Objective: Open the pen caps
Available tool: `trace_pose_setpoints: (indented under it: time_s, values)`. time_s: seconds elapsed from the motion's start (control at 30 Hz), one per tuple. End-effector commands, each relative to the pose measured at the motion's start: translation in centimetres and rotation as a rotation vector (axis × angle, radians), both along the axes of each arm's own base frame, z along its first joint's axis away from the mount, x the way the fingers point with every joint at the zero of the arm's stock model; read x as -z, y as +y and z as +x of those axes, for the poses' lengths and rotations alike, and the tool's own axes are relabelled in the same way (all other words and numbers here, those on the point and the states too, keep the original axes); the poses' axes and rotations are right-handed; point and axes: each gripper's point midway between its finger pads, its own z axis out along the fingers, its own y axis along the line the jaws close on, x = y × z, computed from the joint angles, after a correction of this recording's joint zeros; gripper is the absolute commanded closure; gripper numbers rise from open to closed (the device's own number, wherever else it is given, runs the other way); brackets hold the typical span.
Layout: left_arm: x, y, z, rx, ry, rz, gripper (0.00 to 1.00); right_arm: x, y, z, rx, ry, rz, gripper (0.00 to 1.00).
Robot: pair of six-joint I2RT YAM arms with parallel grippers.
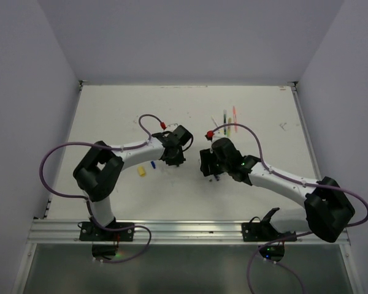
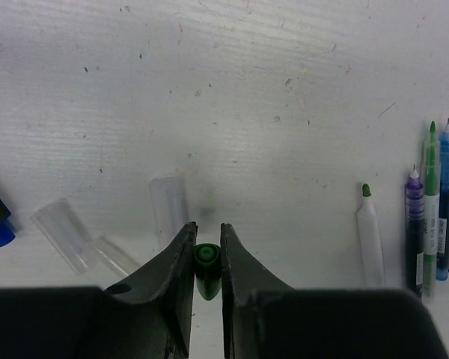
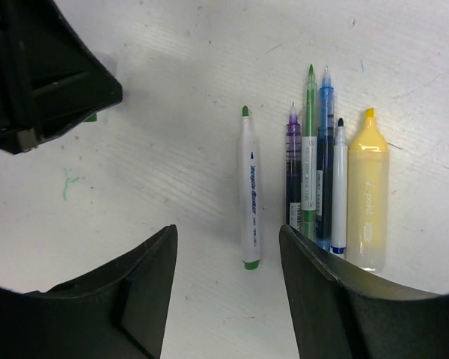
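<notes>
The left gripper is clenched on a green cap, which is pinched between its fingers with its round end facing the left wrist camera. The white marker that the cap seems to belong to lies flat between the wide-apart, empty jaws of the right gripper. Its long axis runs 12 to 6, with the bare green tip at 12. Just off its 3 o'clock side, a row of uncapped pens ends in a yellow highlighter. In the left wrist view, clear caps lie at 9 to 10 o'clock of the jaws, which is likely where the green one belongs. The far pens lie at 12 o'clock of the right arm, nearer to it than to the left arm, but they are too small to tell whether they are capped.
</notes>
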Motion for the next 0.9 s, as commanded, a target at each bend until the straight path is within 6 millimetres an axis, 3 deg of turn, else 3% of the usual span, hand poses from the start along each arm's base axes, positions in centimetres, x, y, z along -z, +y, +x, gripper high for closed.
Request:
trace_pose_setpoints:
  time_s: [0.0,0.37,0.47,0.67,0.77,0.8,0.87]
  values:
    - [-0.7,-0.3,1.3,-0.051,-0.042,0.007,0.80,-1.9,-0.3,0.6,0.023,-0.077,0.041,0.39]
    - [-0.4,0.3,1.4,-0.062,-0.038,0.046,0.73,-2.9,-1.1,0.7,0.049,-0.120,0.042,0.37]
    - [-1.6,-0.1,1.5,-0.055,-0.053,0.021,0.72,-4.0,-1.4,1.5,0.081,-0.146,0.045,0.36]
    - [-7.4,-0.6,2.4,-0.033,-0.167,-0.066,0.64,-5.5,-3.2,5.3,0.227,-0.157,0.025,0.33]
    - [-10.3,0.4,2.7,-0.040,-0.251,-0.074,0.49,-6.3,-4.3,7.7,0.297,-0.158,0.031,0.33]
    - [-11.5,0.8,2.7,-0.033,-0.289,-0.086,0.35,-5.5,-4.9,8.7,0.315,-0.144,0.003,0.33]
    - [-13.5,1.7,2.8,-0.041,-0.357,-0.097,0.19,-6.4,-5.1,10.5,0.329,-0.169,-0.012,0.35]
